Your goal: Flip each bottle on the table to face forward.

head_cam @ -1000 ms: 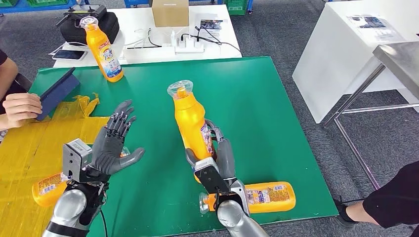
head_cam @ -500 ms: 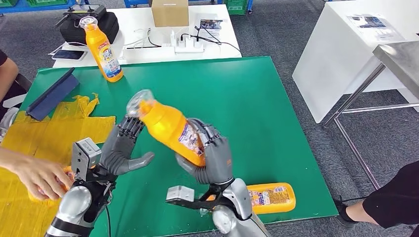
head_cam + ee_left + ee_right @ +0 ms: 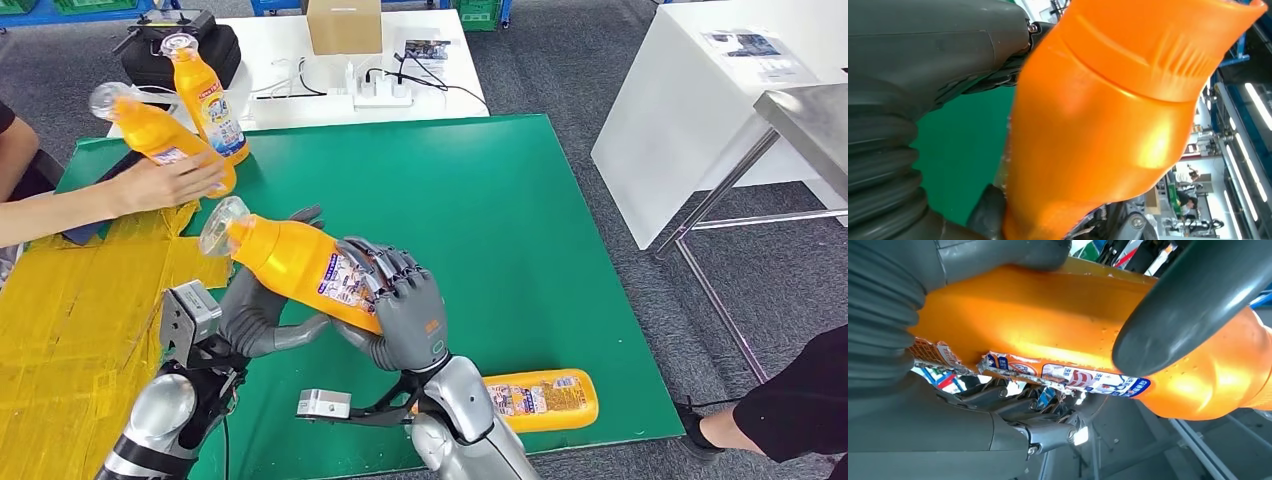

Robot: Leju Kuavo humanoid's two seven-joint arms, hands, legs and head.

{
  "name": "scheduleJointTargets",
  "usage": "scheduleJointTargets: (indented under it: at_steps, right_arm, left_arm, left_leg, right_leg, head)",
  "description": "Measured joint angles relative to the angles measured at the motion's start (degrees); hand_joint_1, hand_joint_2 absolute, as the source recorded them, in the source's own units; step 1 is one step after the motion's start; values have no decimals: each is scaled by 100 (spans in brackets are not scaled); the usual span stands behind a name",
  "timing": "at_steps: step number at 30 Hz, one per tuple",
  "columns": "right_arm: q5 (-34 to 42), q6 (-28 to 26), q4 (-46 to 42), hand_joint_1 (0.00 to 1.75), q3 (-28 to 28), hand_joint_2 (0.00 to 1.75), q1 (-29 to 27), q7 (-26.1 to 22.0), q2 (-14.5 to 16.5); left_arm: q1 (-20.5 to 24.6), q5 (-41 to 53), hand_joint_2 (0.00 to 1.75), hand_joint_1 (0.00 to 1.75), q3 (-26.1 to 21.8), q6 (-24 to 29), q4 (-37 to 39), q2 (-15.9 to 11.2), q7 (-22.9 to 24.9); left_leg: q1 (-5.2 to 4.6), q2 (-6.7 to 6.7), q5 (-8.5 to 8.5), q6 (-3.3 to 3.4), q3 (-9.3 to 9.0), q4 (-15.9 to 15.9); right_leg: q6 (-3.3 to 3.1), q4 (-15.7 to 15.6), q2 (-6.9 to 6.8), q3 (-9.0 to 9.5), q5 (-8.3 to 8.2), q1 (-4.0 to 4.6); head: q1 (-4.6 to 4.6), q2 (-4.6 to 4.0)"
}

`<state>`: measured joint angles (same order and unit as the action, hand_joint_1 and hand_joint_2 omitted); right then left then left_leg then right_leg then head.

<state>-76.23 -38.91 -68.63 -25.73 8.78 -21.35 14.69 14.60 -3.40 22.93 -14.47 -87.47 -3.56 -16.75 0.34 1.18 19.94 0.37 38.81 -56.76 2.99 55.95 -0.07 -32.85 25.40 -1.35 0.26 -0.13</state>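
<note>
- Nearest, at the front edge of the green desk (image 3: 560, 250), one orange bottle lying on its side (image 3: 540, 398) rests just beside the right arm.
- Above the desk, the right hand (image 3: 405, 315) has its fingers wrapped over the labelled body of a tilted orange bottle (image 3: 300, 265), held off the surface with its clear cap pointing toward the robot's left.
- Under the same bottle, the left hand (image 3: 262, 315) cups it from below, thumb and fingers touching its underside; both hands hold it together.
- In the right wrist view the bottle's torn label (image 3: 1068, 377) shows between the thumb and the fingers.
- To the left, yellow sheeting (image 3: 70, 310) covers that side of the desk.
- Farther back, a person's hand (image 3: 165, 180) holds a third orange bottle (image 3: 160, 140) tilted above the desk's far left corner.
- Just behind it, a fourth orange bottle stands upright (image 3: 208, 100) at the desk's back edge.
- That makes four bottles: one lying, one standing, two held.
- Beyond, a white table (image 3: 300, 95) carries a black case (image 3: 180, 40), a cardboard box (image 3: 344, 25) and a power strip (image 3: 385, 95).
- Grey carpet floor (image 3: 560, 70) surrounds everything.
</note>
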Motion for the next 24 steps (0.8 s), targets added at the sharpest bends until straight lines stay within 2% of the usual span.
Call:
scheduleJointTargets:
  at_steps: [1,2,22,23,24]
  right_arm:
    - [-7,0,28,175,-28,175,15,19,0]
    - [-12,0,55,175,-52,175,27,30,0]
    - [317,-2,444,175,-316,175,174,107,-4]
    - [325,-2,453,168,-321,175,174,107,-4]
    - [333,-2,462,132,-325,175,174,107,-4]
  left_arm:
    - [-2,-19,175,141,10,-12,0,0,-1]
    - [-4,-42,175,175,19,-22,0,0,-4]
    - [-207,-311,175,175,-27,-55,0,-3,-86]
    - [-216,-317,175,175,-28,-56,0,-3,-86]
    - [-225,-329,175,175,-28,-56,0,-3,-86]
  left_leg:
    - [0,0,0,0,0,0]
    - [0,1,0,0,0,0]
    - [1,0,0,0,1,0]
    - [1,-1,0,-1,1,0]
    - [1,-1,1,-1,1,0]
  right_leg:
    - [0,0,0,0,0,0]
    - [0,0,0,0,0,0]
    - [-1,0,0,-2,1,0]
    - [-1,0,0,-2,1,0]
    - [-1,0,0,-2,1,0]
  head:
    - [0,0]
    - [0,0]
    - [0,0]
    - [0,0]
    - [0,0]
